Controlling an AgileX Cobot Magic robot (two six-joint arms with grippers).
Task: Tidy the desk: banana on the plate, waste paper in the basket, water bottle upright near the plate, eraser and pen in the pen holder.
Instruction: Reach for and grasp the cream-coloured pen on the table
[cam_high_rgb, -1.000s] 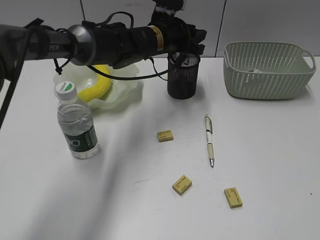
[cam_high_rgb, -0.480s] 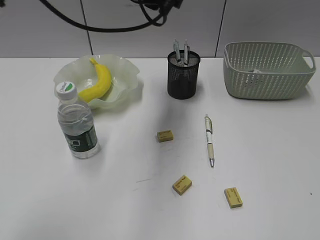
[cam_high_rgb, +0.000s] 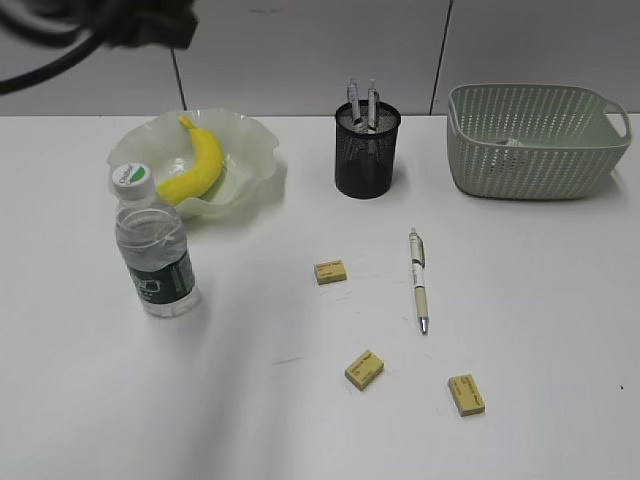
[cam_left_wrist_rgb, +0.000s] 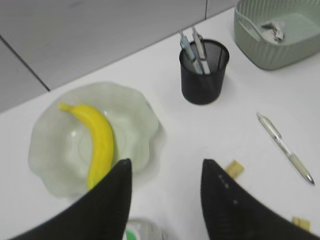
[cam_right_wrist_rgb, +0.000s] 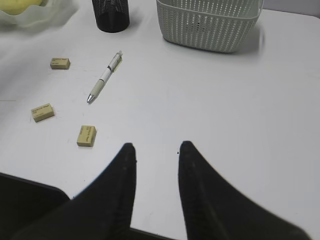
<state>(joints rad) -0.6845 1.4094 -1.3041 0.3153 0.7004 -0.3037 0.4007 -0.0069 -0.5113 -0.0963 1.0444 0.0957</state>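
A yellow banana (cam_high_rgb: 197, 163) lies on the pale wavy plate (cam_high_rgb: 250, 140). A water bottle (cam_high_rgb: 152, 245) stands upright in front of the plate. A black mesh pen holder (cam_high_rgb: 366, 152) holds two pens. A white pen (cam_high_rgb: 418, 280) and three yellow erasers (cam_high_rgb: 330, 271) (cam_high_rgb: 364, 369) (cam_high_rgb: 466, 394) lie on the table. Crumpled paper (cam_left_wrist_rgb: 273, 31) sits in the green basket (cam_high_rgb: 535, 140). My left gripper (cam_left_wrist_rgb: 166, 167) is open and empty, high above the plate and bottle. My right gripper (cam_right_wrist_rgb: 156, 147) is open and empty over bare table, right of the erasers.
The left arm shows only as a dark blur (cam_high_rgb: 110, 22) at the top left of the exterior view. The white table (cam_high_rgb: 560, 300) ends at a grey wall behind the plate, holder and basket.
The left arm was over the pen holder, then lifted up and swung away to the left. Two pens now show standing in the holder.
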